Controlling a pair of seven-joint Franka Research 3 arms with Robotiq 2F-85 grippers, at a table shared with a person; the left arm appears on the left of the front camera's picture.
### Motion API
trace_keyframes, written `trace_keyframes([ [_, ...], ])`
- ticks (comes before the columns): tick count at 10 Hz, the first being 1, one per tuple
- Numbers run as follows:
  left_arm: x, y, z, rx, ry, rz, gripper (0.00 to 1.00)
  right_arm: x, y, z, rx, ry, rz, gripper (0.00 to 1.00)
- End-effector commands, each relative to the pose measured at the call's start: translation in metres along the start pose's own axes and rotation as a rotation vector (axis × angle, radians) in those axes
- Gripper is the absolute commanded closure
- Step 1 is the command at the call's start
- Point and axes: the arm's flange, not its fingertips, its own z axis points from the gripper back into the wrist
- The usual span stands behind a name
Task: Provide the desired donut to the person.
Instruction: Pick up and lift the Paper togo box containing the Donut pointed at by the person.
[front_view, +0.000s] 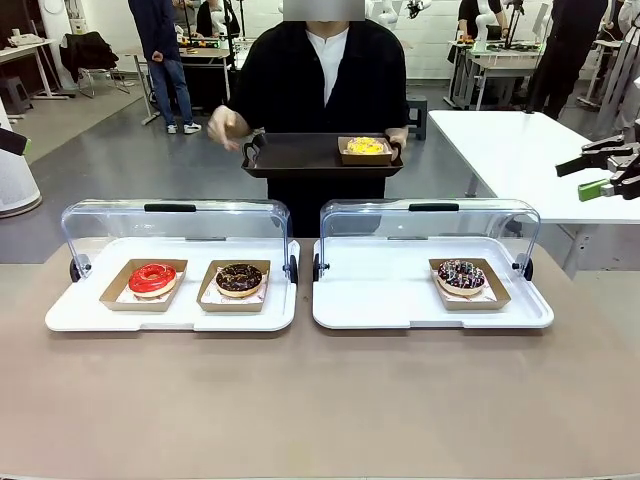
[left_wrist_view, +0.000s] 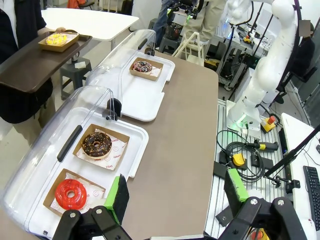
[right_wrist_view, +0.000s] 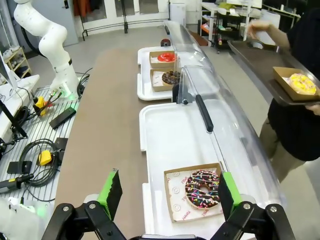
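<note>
Left gripper (left_wrist_view: 176, 192): fingers spread wide, nothing held. Right gripper (right_wrist_view: 168, 192): likewise spread and empty. Yellow donut (front_view: 365, 146) sits in its cardboard box (front_view: 349, 158) on the dark tray (front_view: 295, 155) held by the person (front_view: 320, 85) at the far side

Right gripper (right_wrist_view: 169, 182): your jaws stand wide apart, framing the sprinkled donut.
Sprinkled donut (right_wrist_view: 202, 189): in its box (right_wrist_view: 175, 200) on your near white tray (right_wrist_view: 165, 130), clear lid (right_wrist_view: 235, 135) raised.
Far tray (right_wrist_view: 142, 82): you see a red donut (right_wrist_view: 166, 57) and a chocolate donut (right_wrist_view: 171, 76).
Person (right_wrist_view: 295, 125): holds a dark tray (right_wrist_view: 255, 62) bearing a yellow donut (right_wrist_view: 300, 83).
</note>
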Motion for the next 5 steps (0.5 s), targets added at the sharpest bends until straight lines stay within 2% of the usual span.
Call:
trace_keyframes([
  [1,0.0,0.0006,0.0005,-0.003,-0.012,-0.018,0.0,0.0009,0.0013,-0.0003,0.003,-0.005,0.001,0.0],
  [5,0.0,0.0006,0.0005,-0.003,-0.012,-0.018,0.0,0.0009,0.0013,-0.0003,0.003,-0.005,0.001,0.0],
])
